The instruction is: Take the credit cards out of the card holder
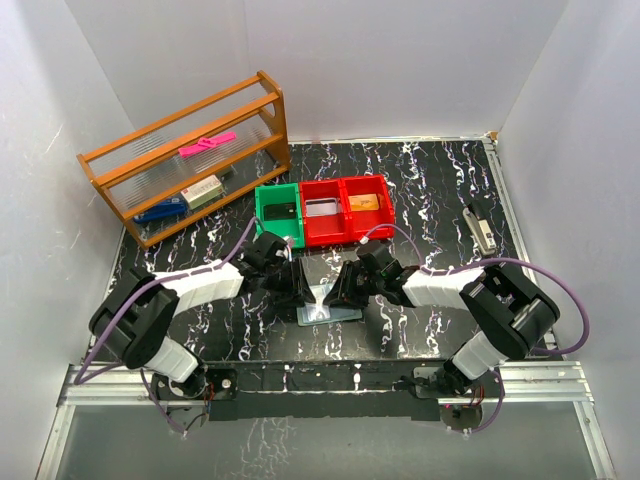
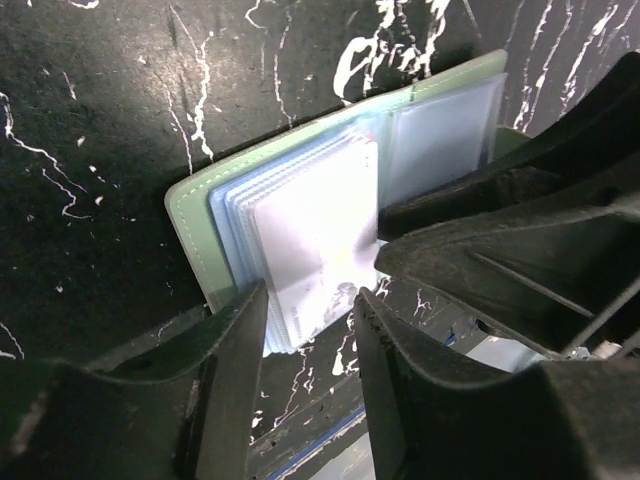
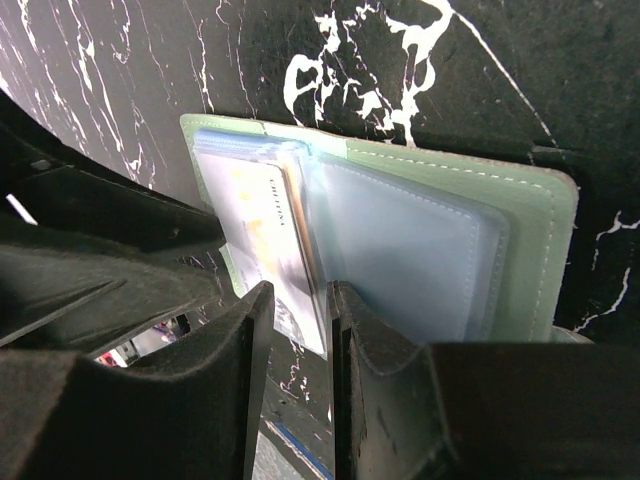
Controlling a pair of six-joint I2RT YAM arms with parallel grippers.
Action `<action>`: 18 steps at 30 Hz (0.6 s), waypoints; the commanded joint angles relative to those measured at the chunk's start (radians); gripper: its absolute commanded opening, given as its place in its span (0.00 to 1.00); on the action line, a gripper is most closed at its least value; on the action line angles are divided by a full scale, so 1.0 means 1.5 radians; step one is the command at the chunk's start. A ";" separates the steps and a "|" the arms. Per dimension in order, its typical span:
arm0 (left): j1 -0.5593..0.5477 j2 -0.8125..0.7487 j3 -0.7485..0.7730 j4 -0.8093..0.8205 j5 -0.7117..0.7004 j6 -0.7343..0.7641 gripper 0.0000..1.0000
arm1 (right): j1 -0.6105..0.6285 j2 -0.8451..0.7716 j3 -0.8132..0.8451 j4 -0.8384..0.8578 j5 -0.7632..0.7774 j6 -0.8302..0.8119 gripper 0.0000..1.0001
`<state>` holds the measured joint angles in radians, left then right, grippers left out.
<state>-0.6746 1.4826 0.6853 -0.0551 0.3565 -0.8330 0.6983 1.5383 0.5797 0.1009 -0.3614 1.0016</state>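
The card holder (image 1: 328, 312) lies open on the table (image 1: 440, 180) at lower centre of the top view, with cards (image 2: 310, 250) tucked in its sleeves. The left gripper (image 1: 306, 295) comes in from the frame's left and the right gripper (image 1: 340, 292) from the right, their tips close together over the holder. Further up the frame, three bins (image 1: 322, 210) stand side by side. The shelf (image 1: 190, 160) fills the upper left. A small object (image 1: 481, 228) lies alone at right.
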 commanded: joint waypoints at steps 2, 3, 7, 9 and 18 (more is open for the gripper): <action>-0.004 0.024 0.003 -0.008 0.028 -0.001 0.33 | 0.003 -0.004 0.000 0.025 0.000 0.008 0.26; -0.005 0.028 0.001 -0.005 0.035 0.001 0.29 | 0.003 -0.005 -0.001 0.029 -0.002 0.008 0.27; -0.010 0.035 0.001 -0.003 0.037 0.008 0.20 | 0.002 -0.001 -0.001 0.054 -0.024 0.005 0.27; -0.010 0.038 0.002 -0.007 0.037 0.014 0.17 | 0.003 0.002 -0.004 0.080 -0.042 0.006 0.27; -0.015 0.045 0.012 -0.042 0.021 0.034 0.10 | 0.003 -0.017 -0.017 0.105 -0.038 0.013 0.02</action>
<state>-0.6743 1.5311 0.6922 -0.0704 0.3771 -0.7994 0.6910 1.5440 0.5461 0.1436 -0.3946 0.9993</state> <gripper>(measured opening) 0.108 0.053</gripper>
